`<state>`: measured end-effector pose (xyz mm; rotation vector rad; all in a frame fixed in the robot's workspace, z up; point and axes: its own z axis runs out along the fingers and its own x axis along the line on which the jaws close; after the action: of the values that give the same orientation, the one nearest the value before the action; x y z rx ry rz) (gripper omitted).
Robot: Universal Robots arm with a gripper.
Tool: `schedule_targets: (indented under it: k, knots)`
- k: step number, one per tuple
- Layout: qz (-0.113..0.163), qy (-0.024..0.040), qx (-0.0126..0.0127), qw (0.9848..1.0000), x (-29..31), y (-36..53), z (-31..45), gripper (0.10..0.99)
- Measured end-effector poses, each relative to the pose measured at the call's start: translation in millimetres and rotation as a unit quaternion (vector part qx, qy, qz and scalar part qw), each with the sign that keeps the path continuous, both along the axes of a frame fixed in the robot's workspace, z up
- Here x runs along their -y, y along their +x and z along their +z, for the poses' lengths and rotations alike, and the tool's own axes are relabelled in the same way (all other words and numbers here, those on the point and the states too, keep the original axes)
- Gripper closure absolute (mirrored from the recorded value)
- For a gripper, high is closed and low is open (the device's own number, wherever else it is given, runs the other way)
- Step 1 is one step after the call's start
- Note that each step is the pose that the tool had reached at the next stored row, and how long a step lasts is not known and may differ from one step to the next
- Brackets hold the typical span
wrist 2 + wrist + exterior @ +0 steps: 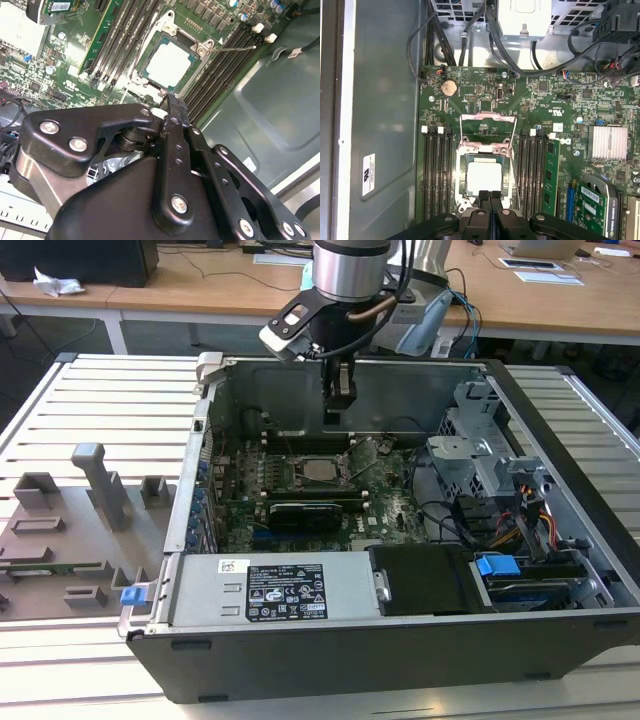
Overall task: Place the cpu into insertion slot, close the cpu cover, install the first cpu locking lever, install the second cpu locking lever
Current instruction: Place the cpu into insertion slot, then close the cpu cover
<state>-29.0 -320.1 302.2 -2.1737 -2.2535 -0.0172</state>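
Observation:
The cpu (484,177) lies flat in the insertion slot (462,176) on the green motherboard, its silver top also showing in the second wrist view (169,64) and the exterior view (320,470). The cpu cover (487,117) is swung up and open behind the socket, board visible through its window. A thin wire locking lever (516,170) runs beside the socket and sticks out free (235,48). My gripper (490,196) hangs well above the socket's near edge, shut with nothing between its fingers; from outside it hovers over the board (335,416).
Long black memory slots (436,170) flank the socket on both sides. A finned heatsink (608,142) and cable bundles (465,35) sit nearby. The case holds a silver power supply (420,580) in front and a drive cage (480,450). Grey fixtures (95,490) stand on the table beside it.

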Motion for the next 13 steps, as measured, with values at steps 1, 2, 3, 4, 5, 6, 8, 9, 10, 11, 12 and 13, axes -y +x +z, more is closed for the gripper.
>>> schedule_targets:
  k: [1, 2, 3, 4, 5, 6, 8, 9, 10, 11, 12, 13]
  knots:
    - [0.000, -0.0001, -0.0001, 1.0000, 0.0, 0.0, 0.1, 0.980]
    - [0.000, 0.0000, 0.0000, 1.0000, 0.0, 0.0, 0.1, 0.980]
    - [0.000, -0.0001, -0.0001, 1.0000, 0.0, 0.0, 0.2, 0.980]
    - [0.000, -0.0001, -0.0001, 1.0000, 0.0, 0.0, 0.2, 0.980]
    - [0.000, -0.0001, 0.0000, 1.0000, 0.0, 0.0, 0.3, 0.980]
    - [0.000, -0.0001, 0.0000, 1.0000, 0.0, 0.0, 0.3, 0.980]
    - [0.000, -0.0001, 0.0000, 1.0000, 0.0, 0.0, 0.4, 0.980]
    - [0.000, -0.0001, 0.0000, 1.0000, 0.0, 0.0, 0.5, 0.980]
    - [0.000, -0.0001, -0.0001, 1.0000, 0.0, 0.4, 0.5, 0.980]
    - [0.000, -0.0001, -0.0001, 1.0000, 0.0, 1.1, 0.5, 0.980]
    - [0.000, -0.0002, -0.0001, 1.0000, 0.0, 4.6, 0.5, 0.980]
    - [0.000, -0.0003, 0.0000, 1.0000, -0.1, 8.3, 0.4, 0.980]
